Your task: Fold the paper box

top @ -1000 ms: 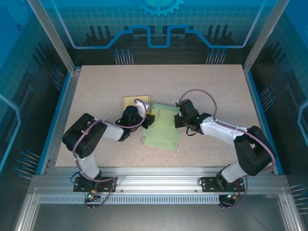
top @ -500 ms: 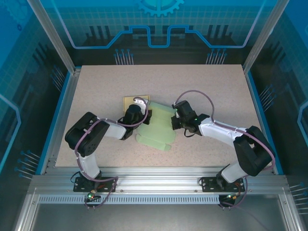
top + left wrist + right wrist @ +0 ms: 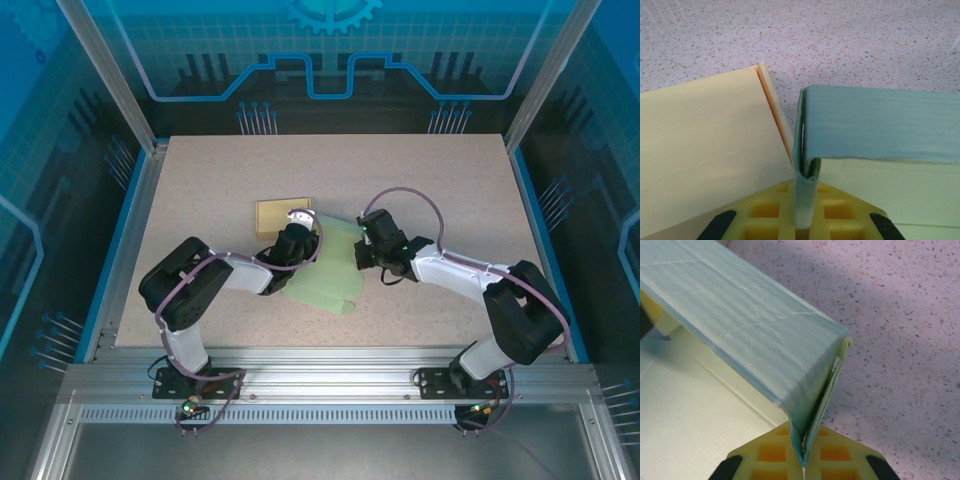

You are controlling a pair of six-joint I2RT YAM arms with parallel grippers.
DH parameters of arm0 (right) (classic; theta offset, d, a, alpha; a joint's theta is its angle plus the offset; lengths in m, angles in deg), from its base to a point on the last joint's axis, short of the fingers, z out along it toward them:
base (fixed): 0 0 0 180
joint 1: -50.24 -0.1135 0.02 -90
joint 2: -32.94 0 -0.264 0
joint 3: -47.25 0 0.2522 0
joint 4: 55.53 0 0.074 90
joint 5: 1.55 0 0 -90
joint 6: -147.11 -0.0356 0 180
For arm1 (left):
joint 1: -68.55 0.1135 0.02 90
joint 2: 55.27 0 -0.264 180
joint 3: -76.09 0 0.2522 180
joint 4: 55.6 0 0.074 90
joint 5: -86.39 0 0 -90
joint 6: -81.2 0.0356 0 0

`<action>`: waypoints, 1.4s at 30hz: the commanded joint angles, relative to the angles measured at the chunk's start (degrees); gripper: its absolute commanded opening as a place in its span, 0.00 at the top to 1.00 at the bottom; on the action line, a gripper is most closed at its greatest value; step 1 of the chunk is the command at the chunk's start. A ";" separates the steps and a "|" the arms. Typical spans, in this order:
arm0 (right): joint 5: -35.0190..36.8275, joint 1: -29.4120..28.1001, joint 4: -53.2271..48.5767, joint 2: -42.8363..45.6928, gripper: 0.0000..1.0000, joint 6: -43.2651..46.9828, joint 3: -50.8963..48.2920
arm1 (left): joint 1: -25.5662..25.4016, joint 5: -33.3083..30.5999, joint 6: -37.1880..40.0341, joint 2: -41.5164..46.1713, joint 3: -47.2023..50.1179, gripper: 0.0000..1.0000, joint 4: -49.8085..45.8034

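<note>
A pale green corrugated paper box (image 3: 332, 272), partly folded, lies near the middle of the speckled beige surface (image 3: 430, 180), between the two arms. The left jaws hold its left side and the right jaws hold its far right corner.

In the left wrist view, the left jaws are clamped on a thin upright wall of the green box (image 3: 805, 200), which is pinched between the yellow finger pads (image 3: 765, 215). A green panel (image 3: 880, 125) runs off to the right from the top of that wall, raised above the lighter sheet beneath it. Just left of it lies a shallow pale yellow box (image 3: 705, 155) with an orange line along its edge (whether it touches the box cannot be told). From the top camera this yellow box sits just to the far left of the box.

In the right wrist view, the right jaws are closed on a doubled green flap (image 3: 812, 430), gripped at its lower tip between yellow pads (image 3: 770, 452). From that fold a broad ribbed green panel (image 3: 740, 315) slants up and to the left over the box's flat pale floor (image 3: 685, 415).
</note>
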 commanded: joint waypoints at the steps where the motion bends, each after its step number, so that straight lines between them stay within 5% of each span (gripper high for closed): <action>1: 2.32 -1.28 -2.91 -3.36 0.88 -0.17 3.52 | 0.25 0.39 -3.31 1.99 -2.55 1.00 -6.95; 19: 14.67 -1.17 -7.79 -16.65 0.82 1.61 15.00 | 0.29 3.32 -4.93 2.85 -5.56 1.00 -17.03; 24: 18.54 -1.26 -9.40 -17.50 0.91 0.89 16.18 | 0.33 2.72 -5.53 2.63 -6.58 1.00 -18.62; 33: 26.40 -2.47 -19.14 -19.03 0.94 -3.85 18.90 | 0.28 -11.18 -14.48 1.77 -9.06 1.00 -23.13; 42: 33.54 -4.60 -29.09 -25.47 0.99 -7.59 25.20 | 0.65 -15.40 -21.28 -0.99 -13.31 0.94 -27.05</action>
